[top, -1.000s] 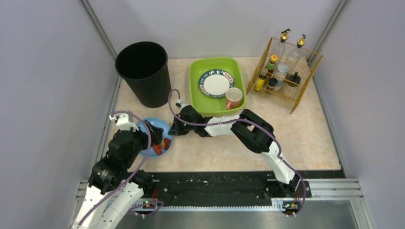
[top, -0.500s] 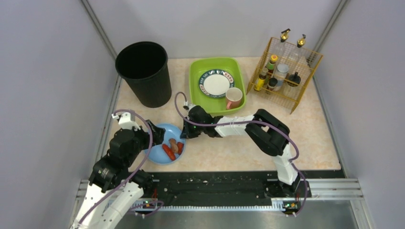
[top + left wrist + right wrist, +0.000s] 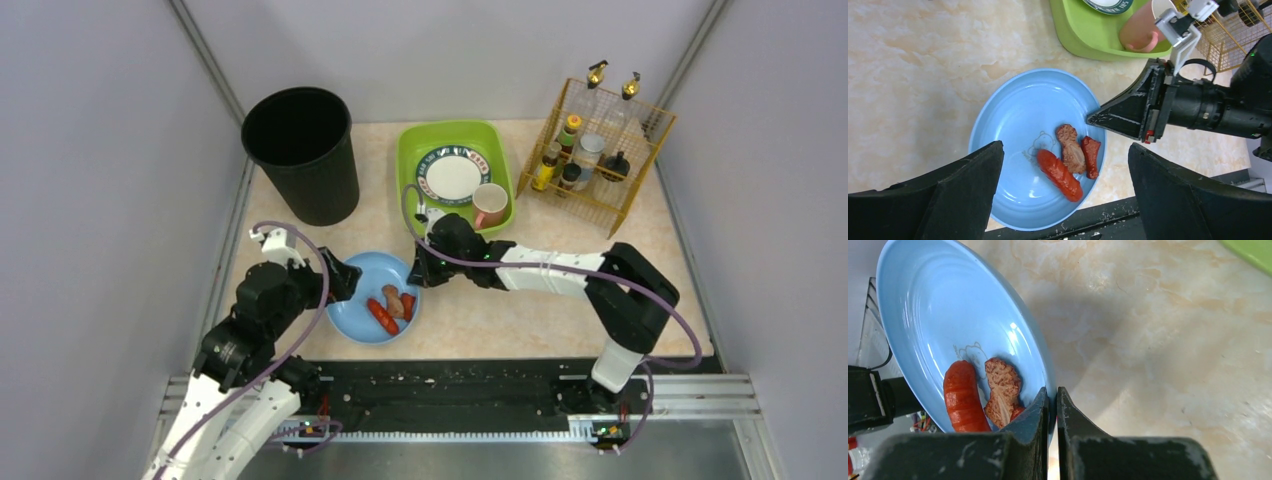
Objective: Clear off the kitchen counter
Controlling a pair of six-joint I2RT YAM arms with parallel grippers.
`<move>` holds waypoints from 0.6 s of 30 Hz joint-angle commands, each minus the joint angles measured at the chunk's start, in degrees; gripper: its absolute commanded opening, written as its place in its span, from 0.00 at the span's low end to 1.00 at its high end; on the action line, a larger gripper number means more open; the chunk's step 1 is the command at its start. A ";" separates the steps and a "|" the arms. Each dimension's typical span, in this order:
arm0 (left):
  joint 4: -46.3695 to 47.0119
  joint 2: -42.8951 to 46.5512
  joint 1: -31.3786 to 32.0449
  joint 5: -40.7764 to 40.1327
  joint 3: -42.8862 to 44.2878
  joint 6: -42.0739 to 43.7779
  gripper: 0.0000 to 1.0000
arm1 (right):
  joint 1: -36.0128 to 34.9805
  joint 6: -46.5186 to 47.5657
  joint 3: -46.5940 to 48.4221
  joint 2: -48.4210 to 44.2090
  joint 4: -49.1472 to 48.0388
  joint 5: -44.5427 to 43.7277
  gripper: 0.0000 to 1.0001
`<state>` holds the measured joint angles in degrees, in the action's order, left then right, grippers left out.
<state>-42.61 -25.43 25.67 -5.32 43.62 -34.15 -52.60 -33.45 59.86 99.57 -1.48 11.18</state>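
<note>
A light blue plate (image 3: 365, 305) with red sausages (image 3: 383, 316) and a brown piece of food is held up off the beige kitchen counter (image 3: 520, 310), over its front left. My right gripper (image 3: 416, 277) is shut on the plate's right rim; in the right wrist view its jaws pinch the rim (image 3: 1052, 402). My left gripper (image 3: 338, 280) is open just left of the plate, holding nothing. In the left wrist view the plate (image 3: 1013, 130) lies between and beyond my open fingers (image 3: 963, 195), with the right gripper (image 3: 1098, 117) on its rim.
A black waste bin (image 3: 300, 150) stands at the back left. A lime-green tub (image 3: 408, 190) holds a patterned plate (image 3: 452, 174) and a pink mug (image 3: 489, 204). A yellow wire rack (image 3: 600, 150) of bottles stands at the back right. A black rail (image 3: 460, 385) runs along the front.
My right gripper has lifted the blue plate and carried it to the right, out from under the left gripper. The left gripper followed slightly rightward and stays open.
</note>
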 commanded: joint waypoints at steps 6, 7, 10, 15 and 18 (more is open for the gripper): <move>5.95 -1.55 0.11 4.46 -2.05 -0.43 0.96 | 4.79 4.23 -4.02 -11.97 2.54 3.57 0.00; 6.33 -1.67 0.14 4.86 -2.36 -0.39 0.96 | 5.04 4.67 -4.12 -12.92 3.61 3.56 0.00; 7.44 -2.54 0.15 7.35 -3.49 -0.11 0.94 | 5.84 5.75 -4.41 -15.75 5.78 3.98 0.00; 9.53 -4.47 0.17 11.15 -5.82 -0.85 0.91 | 7.68 5.62 -4.97 -18.58 8.02 6.74 0.00; 10.82 -4.97 0.17 12.41 -7.33 -1.37 0.89 | 8.42 5.60 -4.98 -19.82 9.17 8.24 0.00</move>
<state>-36.51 -29.63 25.67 3.66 38.00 -34.63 -45.74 -27.83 54.74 83.59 7.92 15.27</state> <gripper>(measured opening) 0.901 0.036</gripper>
